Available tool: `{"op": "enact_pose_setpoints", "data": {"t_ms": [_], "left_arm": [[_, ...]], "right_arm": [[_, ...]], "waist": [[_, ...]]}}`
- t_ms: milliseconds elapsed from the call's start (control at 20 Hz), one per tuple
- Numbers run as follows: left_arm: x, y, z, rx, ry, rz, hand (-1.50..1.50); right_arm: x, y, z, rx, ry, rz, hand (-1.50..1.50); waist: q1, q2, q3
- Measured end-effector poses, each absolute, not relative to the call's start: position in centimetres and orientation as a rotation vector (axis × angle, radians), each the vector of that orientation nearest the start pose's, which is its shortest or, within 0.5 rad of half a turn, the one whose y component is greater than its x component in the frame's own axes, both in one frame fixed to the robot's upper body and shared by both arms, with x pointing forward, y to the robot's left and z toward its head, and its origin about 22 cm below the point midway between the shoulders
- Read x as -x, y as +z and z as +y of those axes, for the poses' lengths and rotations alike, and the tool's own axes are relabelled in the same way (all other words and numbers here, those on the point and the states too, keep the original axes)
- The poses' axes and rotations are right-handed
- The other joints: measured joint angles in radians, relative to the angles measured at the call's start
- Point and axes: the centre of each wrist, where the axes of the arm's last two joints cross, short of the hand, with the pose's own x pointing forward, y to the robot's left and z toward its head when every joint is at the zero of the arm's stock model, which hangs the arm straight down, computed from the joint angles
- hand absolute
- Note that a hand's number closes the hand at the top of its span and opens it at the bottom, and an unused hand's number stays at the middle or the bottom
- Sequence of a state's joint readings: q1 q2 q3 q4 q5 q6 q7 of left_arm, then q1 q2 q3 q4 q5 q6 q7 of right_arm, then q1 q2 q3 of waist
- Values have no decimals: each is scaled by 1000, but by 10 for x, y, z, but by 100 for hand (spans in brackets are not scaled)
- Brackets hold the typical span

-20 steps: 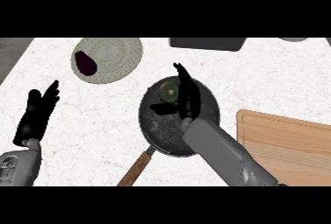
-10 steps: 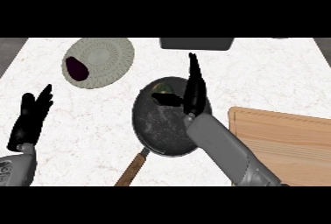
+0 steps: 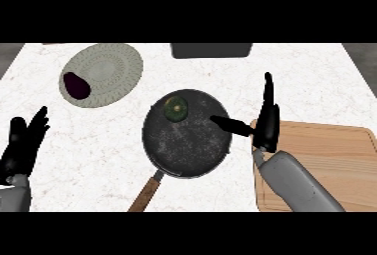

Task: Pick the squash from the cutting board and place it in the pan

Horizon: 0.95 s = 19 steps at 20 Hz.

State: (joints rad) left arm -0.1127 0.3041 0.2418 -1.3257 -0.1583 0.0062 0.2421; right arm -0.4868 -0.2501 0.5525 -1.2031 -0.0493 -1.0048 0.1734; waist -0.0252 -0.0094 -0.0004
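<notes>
Green and round, the squash [image 3: 176, 108] lies inside the pan [image 3: 190, 147], on the upper-left part of the dark base and close to the rim. Neither hand touches it. The pan stands on the white speckled counter [image 3: 88, 149]. Its wooden handle [image 3: 146, 192] points toward the lower edge of the view.

The right hand [image 3: 267, 130] is just to the right of the pan, over the left edge of the cutting board [image 3: 331, 149]. Its fingers [image 3: 268, 87] are straight and point up the view. The thumb [image 3: 230, 124] is spread out to the left, with its tip over the pan's right rim. The hand is unclenched and carries nothing. Its grey forearm [image 3: 294, 182] runs down across the board.

The cutting board is light wood and lies to the right of the pan, its left edge near the pan's rim.

The left hand [image 3: 22, 147] shows at the view's left edge, well apart from the pan, fingers extended upward and holding nothing.

A pale round plate [image 3: 110, 67] sits up and to the left of the pan, apart from it. A dark purple eggplant [image 3: 75, 85] lies on the plate's left part. A dark rectangular object [image 3: 211, 50] is cut off by the top of the view.
</notes>
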Motion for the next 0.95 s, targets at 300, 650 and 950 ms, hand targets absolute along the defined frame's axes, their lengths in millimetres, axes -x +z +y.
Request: {"op": "enact_pose_setpoints", "data": {"t_ms": [300,650,950], "left_arm": [[-254,9,364,-517,-67,-1177,0],[-257,8,360,-509,-71,-1190,0],[-264,6,360,-510,-74,-1189,0]], "right_arm": [[-260,38,-216,577,-71,-1593,-150],[-191,65,-283,564,-33,-1585,-150],[-154,76,-332,565,-8,-1591,-150]], "waist": [[-12,-2,0],[-8,3,1],[-1,5,1]]}}
